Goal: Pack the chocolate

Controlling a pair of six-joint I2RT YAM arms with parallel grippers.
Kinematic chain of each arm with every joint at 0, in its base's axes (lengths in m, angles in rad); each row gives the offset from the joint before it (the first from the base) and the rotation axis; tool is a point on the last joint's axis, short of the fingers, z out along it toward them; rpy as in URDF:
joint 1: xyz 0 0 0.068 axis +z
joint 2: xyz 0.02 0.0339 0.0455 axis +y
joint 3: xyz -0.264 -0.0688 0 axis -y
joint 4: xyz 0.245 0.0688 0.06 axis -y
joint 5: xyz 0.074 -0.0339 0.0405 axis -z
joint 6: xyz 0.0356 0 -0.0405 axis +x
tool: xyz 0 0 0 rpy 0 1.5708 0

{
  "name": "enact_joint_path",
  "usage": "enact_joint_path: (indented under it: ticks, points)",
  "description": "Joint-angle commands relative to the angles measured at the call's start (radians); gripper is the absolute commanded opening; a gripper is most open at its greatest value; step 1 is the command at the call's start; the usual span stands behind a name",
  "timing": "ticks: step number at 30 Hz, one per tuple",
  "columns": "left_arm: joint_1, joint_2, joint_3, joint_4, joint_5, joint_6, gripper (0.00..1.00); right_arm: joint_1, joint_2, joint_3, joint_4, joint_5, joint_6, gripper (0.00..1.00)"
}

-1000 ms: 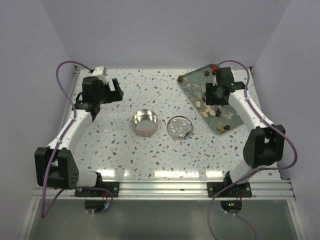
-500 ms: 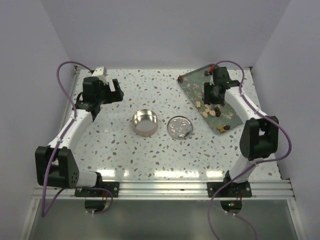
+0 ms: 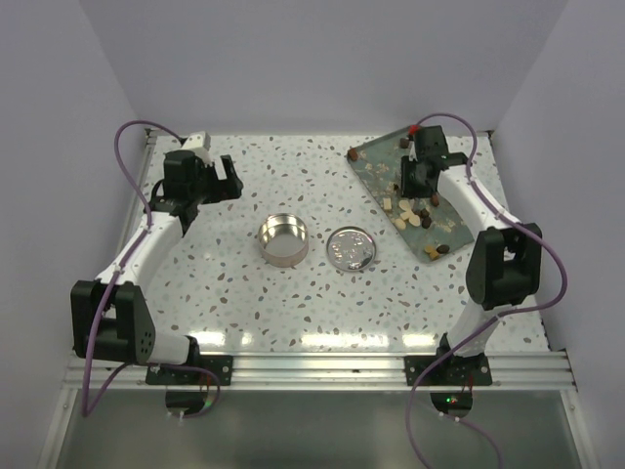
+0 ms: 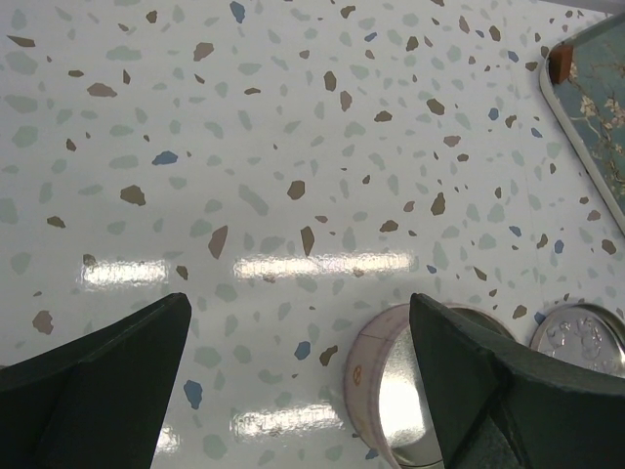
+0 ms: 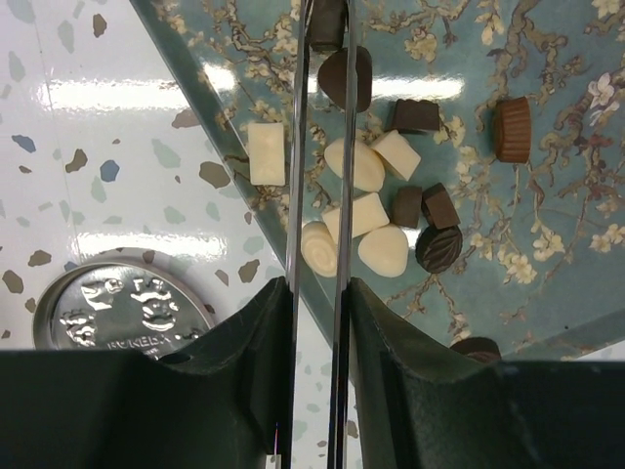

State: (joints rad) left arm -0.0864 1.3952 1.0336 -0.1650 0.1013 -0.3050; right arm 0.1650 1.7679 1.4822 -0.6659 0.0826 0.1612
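The chocolate (image 5: pixel 381 210) lies on a teal flowered tray (image 5: pixel 557 225): several cream and dark brown lumps in a cluster, also seen in the top view (image 3: pixel 415 215). My right gripper (image 5: pixel 317 288) is shut on thin metal tongs (image 5: pixel 297 147), whose blades reach over the tray. A dark lump (image 5: pixel 327 24) sits between the tong tips at the top edge. In the top view the right gripper (image 3: pixel 418 181) hangs over the tray (image 3: pixel 376 161). My left gripper (image 4: pixel 298 322) is open and empty over the table, just left of the round metal tin (image 4: pixel 391 391).
The open tin (image 3: pixel 283 240) stands mid-table with its embossed lid (image 3: pixel 351 249) flat to its right; the lid also shows in the right wrist view (image 5: pixel 117 313). The tray's corner (image 4: pixel 586 127) shows in the left wrist view. A red-brown lump (image 4: pixel 560 61) sits there.
My right gripper has moved a little farther back along the tray with the tongs. The left arm has hardly moved.
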Motion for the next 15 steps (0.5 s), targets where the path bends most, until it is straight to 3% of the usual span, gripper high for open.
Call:
enact_joint_path:
  ticks: [1,8,15]
  points:
    - [-0.006,0.004,-0.003,0.047,0.014,-0.017,1.00,-0.002,-0.007,0.055,0.014,-0.004,0.014,0.32]
    - [-0.006,-0.002,-0.010,0.048,0.014,-0.019,1.00,-0.002,-0.022,0.053,0.008,0.003,0.009,0.21]
    - [-0.006,-0.004,-0.006,0.047,0.014,-0.020,1.00,0.004,-0.062,0.092,-0.027,-0.003,-0.018,0.19]
